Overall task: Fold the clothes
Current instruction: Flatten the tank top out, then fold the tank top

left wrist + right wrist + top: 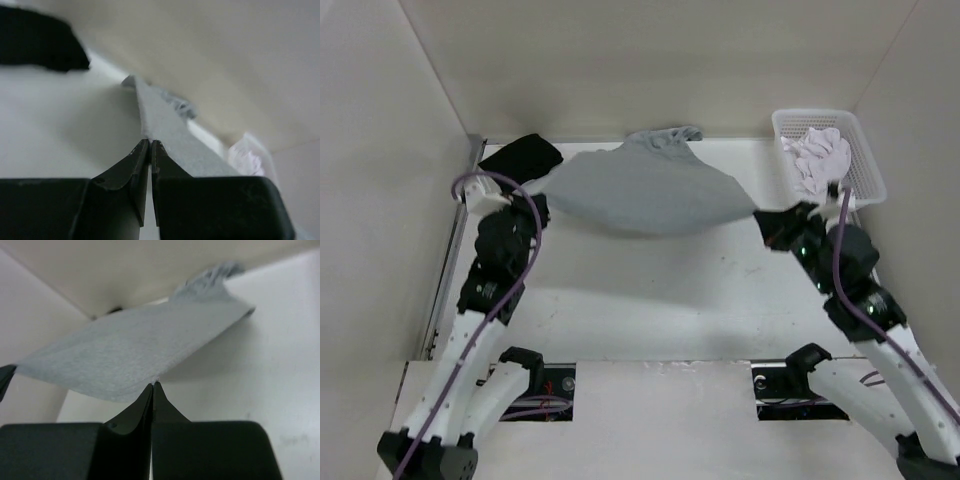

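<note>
We hold the shirt (645,190) stretched between our two claws, lifted above the bench (650,300). Our left claw (544,193) is clamped on the shirt's left end and our right claw (761,214) is clamped on its right end, so the grey fabric hangs between them as a wide band that sags a little in the middle. It casts a soft shadow on the bench below. The far part of the shirt is rumpled and bunched near the back wall; we cannot tell whether it touches the bench there.

In the left wrist view, the fingers (137,162) press together on a thin edge of grey cloth, and the cloth runs away from the tips toward the far side. In the right wrist view, the fingers (170,410) meet on the shirt's hem. From there the fabric spreads out nearly flat to the left, its upper side facing the camera.

A black garment (520,155) lies in the far left corner of the bench, just behind our left claw and close to the shirt's left end. A white basket (865,150) sits in the far right corner, just behind our right claw, with a crumpled white garment (820,155) inside it.
</note>
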You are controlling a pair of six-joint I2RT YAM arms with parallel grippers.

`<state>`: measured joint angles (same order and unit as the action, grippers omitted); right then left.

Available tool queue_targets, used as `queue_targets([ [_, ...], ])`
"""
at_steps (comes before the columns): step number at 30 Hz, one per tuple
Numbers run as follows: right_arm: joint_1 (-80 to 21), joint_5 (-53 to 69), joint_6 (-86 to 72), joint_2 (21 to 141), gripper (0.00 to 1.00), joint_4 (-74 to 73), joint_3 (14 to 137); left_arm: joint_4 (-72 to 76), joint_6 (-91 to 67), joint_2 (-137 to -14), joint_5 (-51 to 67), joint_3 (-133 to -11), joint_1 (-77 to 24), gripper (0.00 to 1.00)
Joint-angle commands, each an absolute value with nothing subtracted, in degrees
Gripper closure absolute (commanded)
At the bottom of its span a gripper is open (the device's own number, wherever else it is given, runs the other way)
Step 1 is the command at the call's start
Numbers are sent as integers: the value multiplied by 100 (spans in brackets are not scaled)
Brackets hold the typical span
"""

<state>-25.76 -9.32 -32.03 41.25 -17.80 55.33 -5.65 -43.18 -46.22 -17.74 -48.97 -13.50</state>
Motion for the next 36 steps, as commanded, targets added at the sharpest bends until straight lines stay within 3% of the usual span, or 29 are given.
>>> queue_targets([
  [1, -3306, -1607, -3795, 2877, 100, -1975, 4582, -1095, -4377, -3379, -2136, -3949, -1507, 98],
  [6, -4826, -1977, -4700, 1637, 100, -3688, 3780, -2836, -4552, -1822, -2083, -3454, -1472, 98],
  [11, -6374, -2399, -5799, 959, 100, -5140, 3858, -4085, -4825, -1108, -1951, -3594, -1595, 99],
  [15, -7122, -2890, -6231, 1150, 100, -5239, 3666, -4334, -4869, -1098, -1969, -3481, -1586, 99],
  [18, -7238, -3488, -6057, 2044, 100, -4547, 3559, -3615, -4887, -1650, -1986, -3218, -1507, 99],
  [22, -6107, -3499, -4758, 3539, 100, -2939, 3726, -2051, -5036, -2994, -2048, -3023, -1393, 99],
  [25, -4274, -2071, -3764, 4628, 100, -1192, 3814, -803, -5150, -4381, -2179, -3356, -1358, 99],
  [28, -2725, -602, -3726, 5779, 100, -12, 4155, 33, -5247, -5683, -2364, -4032, -1384, 99],
  [36, -1333, 386, -3753, 8566, 100, 782, 6246, 826, -5160, -8863, -2400, -6438, -1007, 98],
])
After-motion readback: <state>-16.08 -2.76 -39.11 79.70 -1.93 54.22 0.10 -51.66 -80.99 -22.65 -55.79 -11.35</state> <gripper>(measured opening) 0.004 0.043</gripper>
